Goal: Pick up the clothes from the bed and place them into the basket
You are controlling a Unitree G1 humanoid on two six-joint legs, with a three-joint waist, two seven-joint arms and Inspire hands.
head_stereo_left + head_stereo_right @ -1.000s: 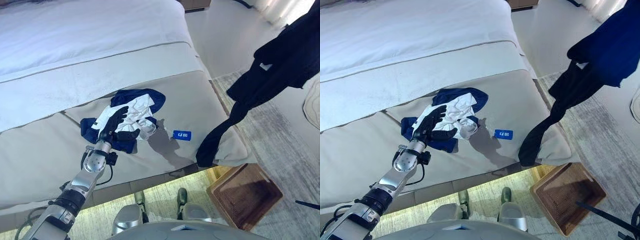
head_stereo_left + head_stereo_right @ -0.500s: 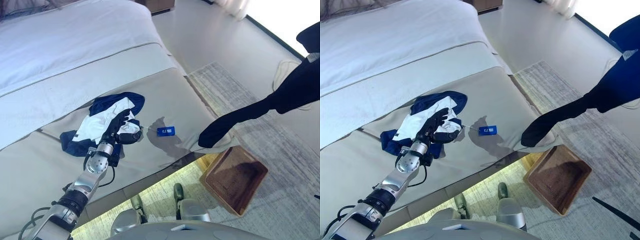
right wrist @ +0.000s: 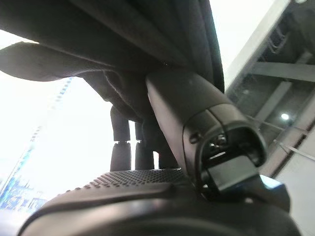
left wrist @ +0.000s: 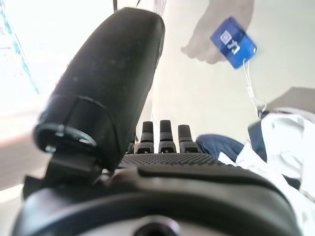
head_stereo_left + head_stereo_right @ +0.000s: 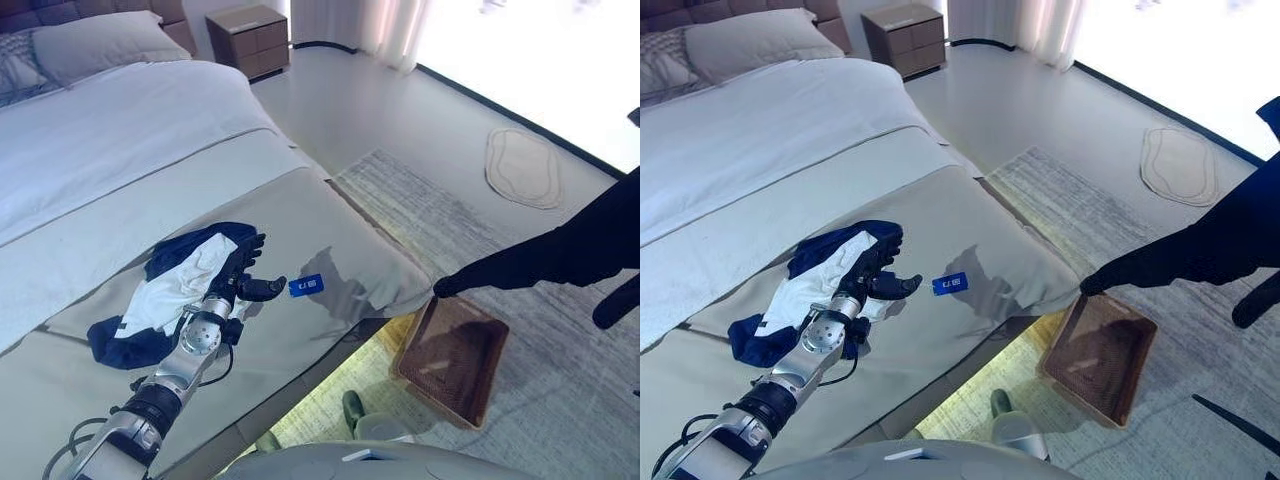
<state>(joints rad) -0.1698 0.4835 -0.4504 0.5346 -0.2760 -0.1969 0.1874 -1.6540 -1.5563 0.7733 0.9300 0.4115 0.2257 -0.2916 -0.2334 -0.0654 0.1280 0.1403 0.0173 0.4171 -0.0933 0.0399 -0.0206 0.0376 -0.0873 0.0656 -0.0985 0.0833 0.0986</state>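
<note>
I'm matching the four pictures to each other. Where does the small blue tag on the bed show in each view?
Left eye view: blue tag on the beige bed cover, beside the left hand.
Right eye view: same spot.
Left wrist view: past the thumb.
Right wrist view: not in it.
Shared landmark: the navy and white clothes.

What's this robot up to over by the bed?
It is clearing clothes off the bed into a brown basket on the floor. Its right hand grips a dark garment, whose loose end hangs just above the basket. Its left hand hovers open by a navy and white garment on the bed, beside a small blue tag.
</note>
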